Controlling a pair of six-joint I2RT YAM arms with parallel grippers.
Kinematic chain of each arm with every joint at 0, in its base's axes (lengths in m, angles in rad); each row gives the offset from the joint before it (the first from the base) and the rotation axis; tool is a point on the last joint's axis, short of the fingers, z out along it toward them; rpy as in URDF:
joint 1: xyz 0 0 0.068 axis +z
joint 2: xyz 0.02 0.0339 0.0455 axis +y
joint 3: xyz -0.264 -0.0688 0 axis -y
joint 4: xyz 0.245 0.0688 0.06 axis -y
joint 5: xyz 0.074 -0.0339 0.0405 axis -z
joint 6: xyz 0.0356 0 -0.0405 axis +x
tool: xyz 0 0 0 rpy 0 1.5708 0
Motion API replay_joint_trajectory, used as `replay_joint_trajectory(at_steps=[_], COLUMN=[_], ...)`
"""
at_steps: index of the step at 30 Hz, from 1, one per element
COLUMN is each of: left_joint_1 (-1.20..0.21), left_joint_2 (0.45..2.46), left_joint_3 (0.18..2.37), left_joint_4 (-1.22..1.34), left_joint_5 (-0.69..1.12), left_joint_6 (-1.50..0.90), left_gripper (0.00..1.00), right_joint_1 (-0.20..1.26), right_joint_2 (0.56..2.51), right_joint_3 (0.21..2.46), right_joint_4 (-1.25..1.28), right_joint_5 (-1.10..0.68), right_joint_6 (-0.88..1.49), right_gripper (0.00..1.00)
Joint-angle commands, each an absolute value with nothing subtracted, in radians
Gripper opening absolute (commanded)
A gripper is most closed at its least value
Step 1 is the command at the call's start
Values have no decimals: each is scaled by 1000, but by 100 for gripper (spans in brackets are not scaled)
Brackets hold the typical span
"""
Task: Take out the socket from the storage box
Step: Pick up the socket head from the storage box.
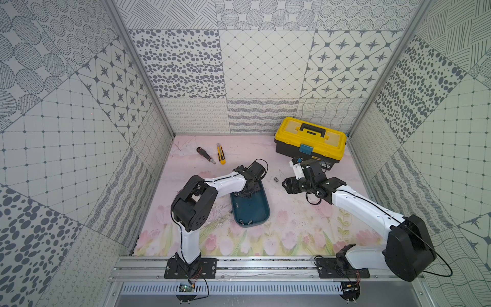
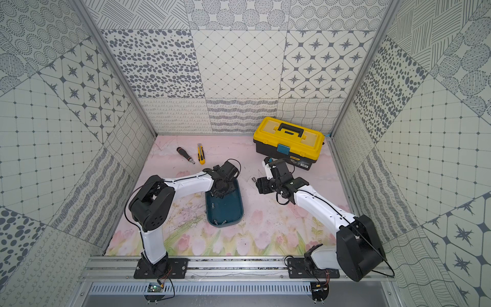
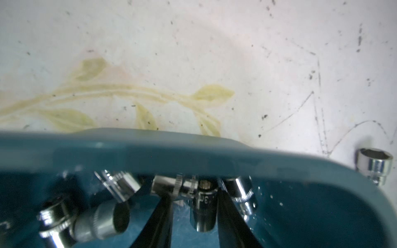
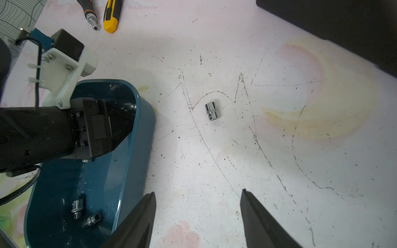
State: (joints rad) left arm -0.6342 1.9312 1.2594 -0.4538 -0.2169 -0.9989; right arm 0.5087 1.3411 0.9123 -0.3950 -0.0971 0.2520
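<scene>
At the far end of the shallow teal-blue plastic storage box (image 1: 255,210) the left tool (image 3: 193,199) straddles a dark chrome socket (image 3: 204,210), unclenched. Right of the box hangs the right tool (image 4: 197,206), released; a loose chrome socket (image 4: 212,111) lies on the pink counter (image 4: 279,150) between

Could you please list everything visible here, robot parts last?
storage box: one, teal-blue, middle of the mat.
sockets: several, chrome, in the box, most at its far end, two at the near end.
loose socket: one, chrome, on the mat beside the box.
toolbox: one, yellow and black, far right.
screwdriver: one, black, far left.
utility knife: one, yellow, beside the screwdriver.
mat: one, pink floral, underneath.
left gripper: one, black, open inside the box around a socket.
right gripper: one, black, open above the mat.
</scene>
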Motion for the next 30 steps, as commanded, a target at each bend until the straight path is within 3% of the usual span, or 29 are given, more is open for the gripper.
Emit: replay_joint_trajectory(at_steps=[1,8,13,24,30], left_joint_1=[-637,-640,-646,-641,-570], left_joint_2=[1949,1924,1888,1734,1619], left_joint_3=[1255,1234,1230,1297,1303], left_joint_4=[-472,-464,-472,-605,-689], left_joint_5=[-206,-194,-178,-145,-143], left_joint_6=[-992,-993,-986,-911,-865], left_gripper=[33,20,17,16,17], right_joint_1=[502,501,499,496,494], right_joint_2=[1306,1305,1304,1289,1284], right_joint_3=[900,894,890,882,880], right_joint_4=[-354,-347,-343,-339,-336], right_joint_5=[-97,-100,-104,-106,-114], right_joint_6=[252,253,258,260,262], right_gripper=[68,68,68,68,68])
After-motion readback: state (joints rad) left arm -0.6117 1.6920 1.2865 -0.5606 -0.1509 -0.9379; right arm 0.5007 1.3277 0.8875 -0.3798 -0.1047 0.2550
